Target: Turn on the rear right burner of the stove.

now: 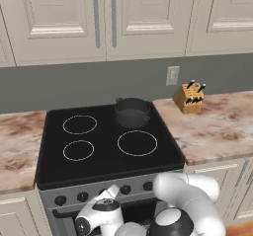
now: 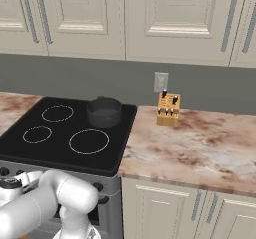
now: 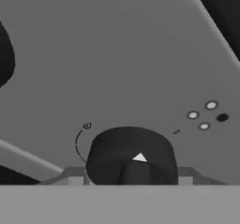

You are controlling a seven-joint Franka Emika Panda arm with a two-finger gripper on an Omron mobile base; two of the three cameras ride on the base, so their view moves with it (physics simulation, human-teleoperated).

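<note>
The stove [image 1: 106,157] [image 2: 52,152] has a black glass top with white burner rings and a grey steel front carrying a row of black knobs [image 1: 126,189]. A dark pot [image 1: 132,112] [image 2: 104,112] stands on the rear right burner and hides its ring. My gripper [image 1: 110,192] [image 3: 130,178] is down at the front panel, between the knobs, shut on one black knob [image 3: 131,155]. In the hand view that knob is very close, with a white pointer mark on it and a fingertip [image 3: 75,177] on each side.
A wooden knife block [image 1: 189,98] [image 2: 168,109] stands on the marble counter [image 1: 222,126] [image 2: 200,148] right of the stove, below a wall outlet [image 1: 172,75] [image 2: 160,81]. Cream cabinets hang above. My arm's white links crowd the space before the stove front.
</note>
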